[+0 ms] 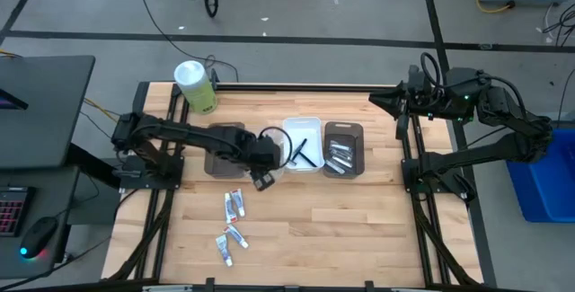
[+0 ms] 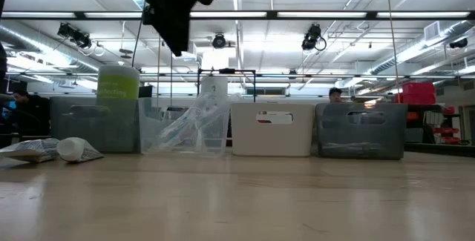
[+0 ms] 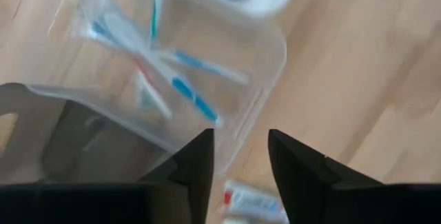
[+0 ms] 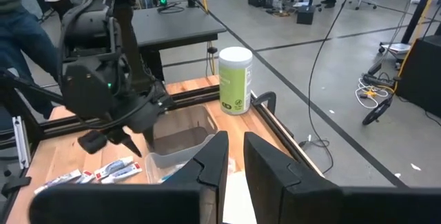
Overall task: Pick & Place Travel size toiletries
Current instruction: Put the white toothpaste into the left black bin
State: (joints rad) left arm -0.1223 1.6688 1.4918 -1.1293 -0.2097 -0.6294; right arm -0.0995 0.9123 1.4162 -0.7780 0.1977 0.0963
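Note:
Several mini toothpaste tubes (image 1: 234, 205) lie flat on the wood near the table's front, and one tube (image 3: 251, 202) shows below my left fingers. Blue-white toothbrushes (image 3: 196, 96) lie in the clear tray (image 3: 269, 52). Black razors (image 1: 299, 151) are in the white tray (image 1: 310, 126), and silvery tubes (image 1: 337, 159) are in the right dark tray (image 1: 355, 132). My left gripper (image 1: 263, 181) (image 3: 240, 148) hangs open and empty above the clear tray's near edge, high over the table (image 2: 178, 18). My right gripper (image 1: 377, 101) (image 4: 236, 158) waits at the far right edge, its fingers slightly apart.
A second dark tray (image 1: 225, 144) stands left of the clear one. The green-white canister (image 1: 195, 85) stands at the far left corner. Bare wood lies in front of the trays toward the right. People and equipment show in the room behind.

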